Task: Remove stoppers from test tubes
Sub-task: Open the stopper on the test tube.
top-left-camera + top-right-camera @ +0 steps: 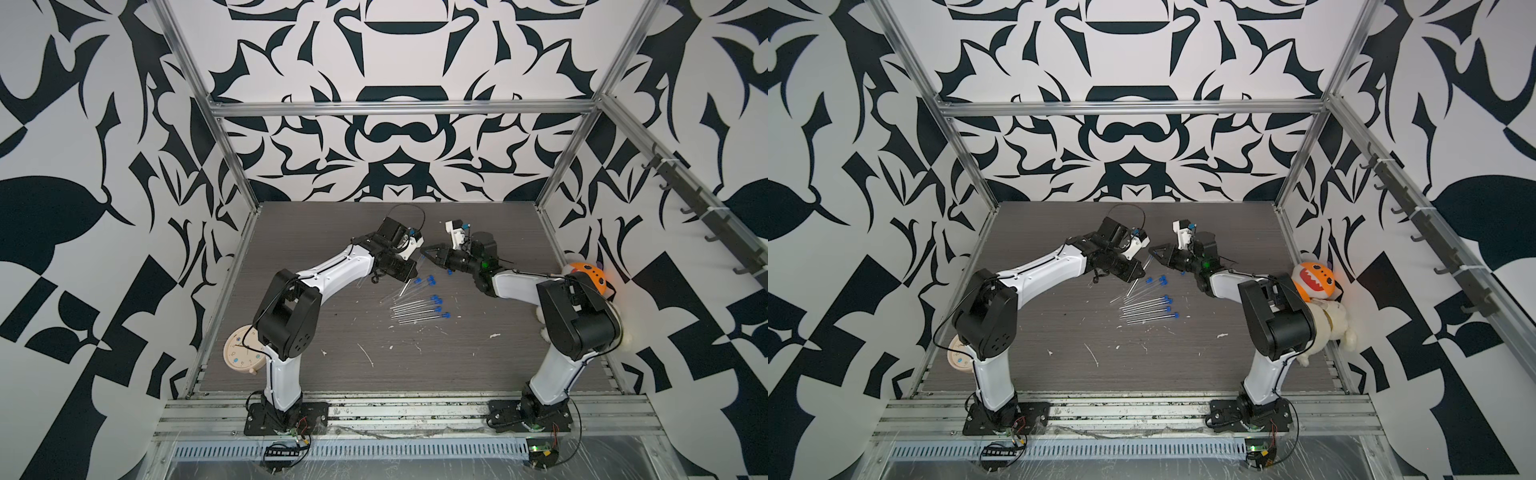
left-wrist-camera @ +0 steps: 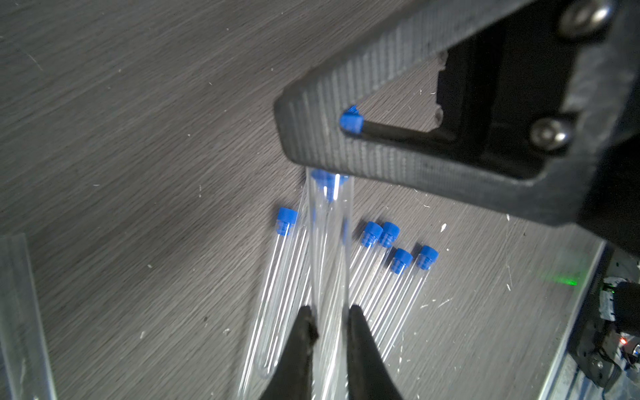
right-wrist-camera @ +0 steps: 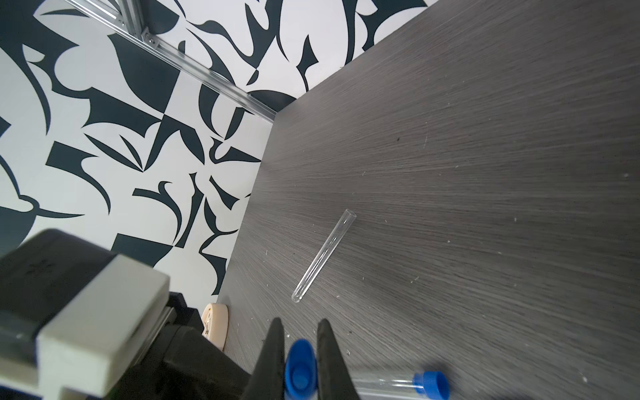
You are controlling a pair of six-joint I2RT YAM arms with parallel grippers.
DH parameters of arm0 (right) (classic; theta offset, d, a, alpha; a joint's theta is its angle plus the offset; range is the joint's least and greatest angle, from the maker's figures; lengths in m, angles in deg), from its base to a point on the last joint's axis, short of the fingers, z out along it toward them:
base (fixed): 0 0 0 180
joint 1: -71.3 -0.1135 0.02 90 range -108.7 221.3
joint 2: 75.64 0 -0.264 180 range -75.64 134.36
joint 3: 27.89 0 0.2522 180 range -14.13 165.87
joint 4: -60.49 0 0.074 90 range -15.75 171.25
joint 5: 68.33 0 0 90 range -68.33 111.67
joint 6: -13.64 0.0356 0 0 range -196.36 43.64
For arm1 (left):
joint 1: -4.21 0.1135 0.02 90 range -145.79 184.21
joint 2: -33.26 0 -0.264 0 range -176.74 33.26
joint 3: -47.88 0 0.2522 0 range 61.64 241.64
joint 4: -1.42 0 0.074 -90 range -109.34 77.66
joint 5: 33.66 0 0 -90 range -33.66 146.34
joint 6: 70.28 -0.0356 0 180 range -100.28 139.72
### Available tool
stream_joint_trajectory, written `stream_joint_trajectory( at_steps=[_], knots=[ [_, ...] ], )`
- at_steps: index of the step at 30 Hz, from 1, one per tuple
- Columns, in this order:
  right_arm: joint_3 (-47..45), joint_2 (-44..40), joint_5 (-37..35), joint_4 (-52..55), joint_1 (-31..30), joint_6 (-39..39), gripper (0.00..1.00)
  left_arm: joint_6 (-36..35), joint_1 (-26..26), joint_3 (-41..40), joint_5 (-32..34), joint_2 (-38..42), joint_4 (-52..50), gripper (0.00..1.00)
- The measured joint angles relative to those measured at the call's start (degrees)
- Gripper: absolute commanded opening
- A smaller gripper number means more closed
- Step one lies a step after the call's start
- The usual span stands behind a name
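My left gripper (image 2: pixel 329 311) is shut on a clear test tube (image 2: pixel 330 242), held above the table in both top views (image 1: pixel 411 276). The tube's far end meets my right gripper's fingers (image 2: pixel 346 86). My right gripper (image 3: pixel 299 323) is shut on a blue stopper (image 3: pixel 300 370), which also shows from the left wrist (image 2: pixel 351 119). I cannot tell whether this stopper still sits in the tube. Several stoppered test tubes (image 1: pixel 415 309) lie side by side on the table, blue stoppers (image 1: pixel 438 309) to the right. One bare tube (image 3: pixel 323 256) lies apart.
A beige clock (image 1: pixel 243 353) lies at the table's left edge behind the left arm. An orange and cream plush toy (image 1: pixel 1316 282) sits against the right wall. White flecks (image 1: pixel 365 353) are scattered over the dark wood table (image 1: pixel 457 374). A small blue piece (image 1: pixel 450 272) lies under the right arm.
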Motion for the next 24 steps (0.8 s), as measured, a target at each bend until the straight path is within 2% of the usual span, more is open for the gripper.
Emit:
stream_joint_trajectory(
  at_steps=[24],
  knots=[
    [0.44, -0.11, -1.57, 0.11, 0.0, 1.33, 0.0, -1.49, -0.17, -0.66, 1.42, 0.7, 1.25, 0.0]
  ],
)
